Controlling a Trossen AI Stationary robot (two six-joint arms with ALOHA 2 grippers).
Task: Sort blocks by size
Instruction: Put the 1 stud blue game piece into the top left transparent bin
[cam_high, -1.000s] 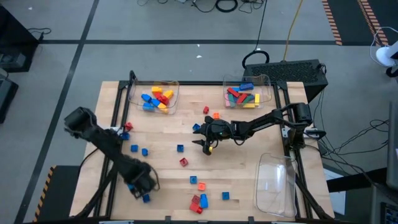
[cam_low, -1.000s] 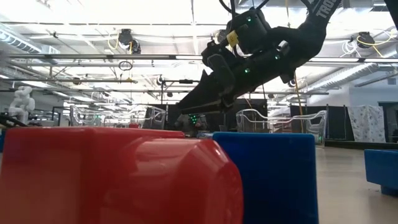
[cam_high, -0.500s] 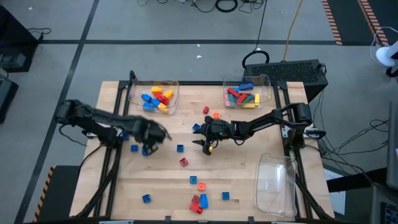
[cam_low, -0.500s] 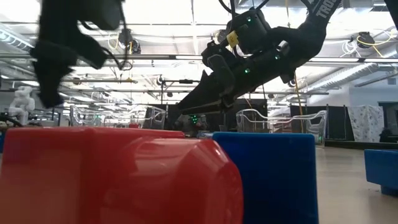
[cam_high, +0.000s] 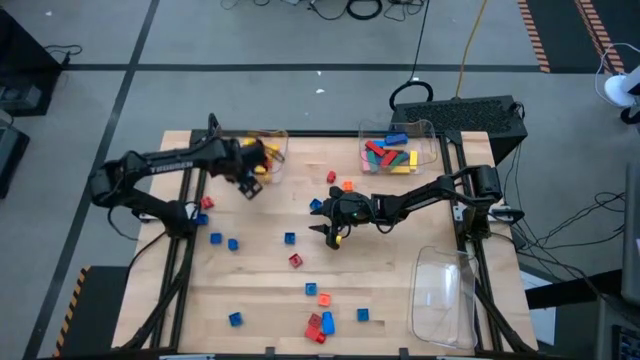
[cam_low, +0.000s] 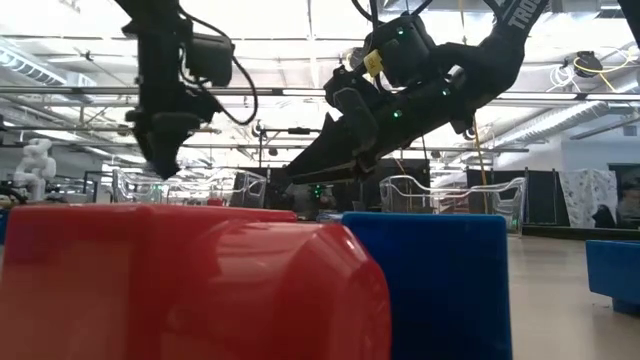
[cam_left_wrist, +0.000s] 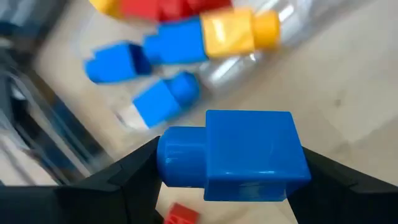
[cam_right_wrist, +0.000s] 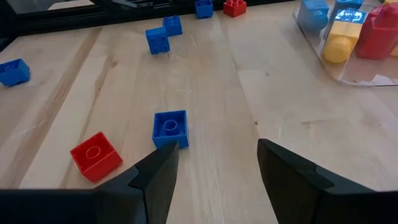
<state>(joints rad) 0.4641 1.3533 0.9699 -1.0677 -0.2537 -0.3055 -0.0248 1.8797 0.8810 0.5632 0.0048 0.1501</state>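
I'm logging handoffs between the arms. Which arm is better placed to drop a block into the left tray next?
Left. The left gripper is shut on a blue block right beside the left tray. The right gripper hangs open and empty at the table's middle.

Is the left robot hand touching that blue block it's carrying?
Touching. The left wrist view shows the left gripper with its jaws pressed against both sides of the blue block, holding it up near the clear tray.
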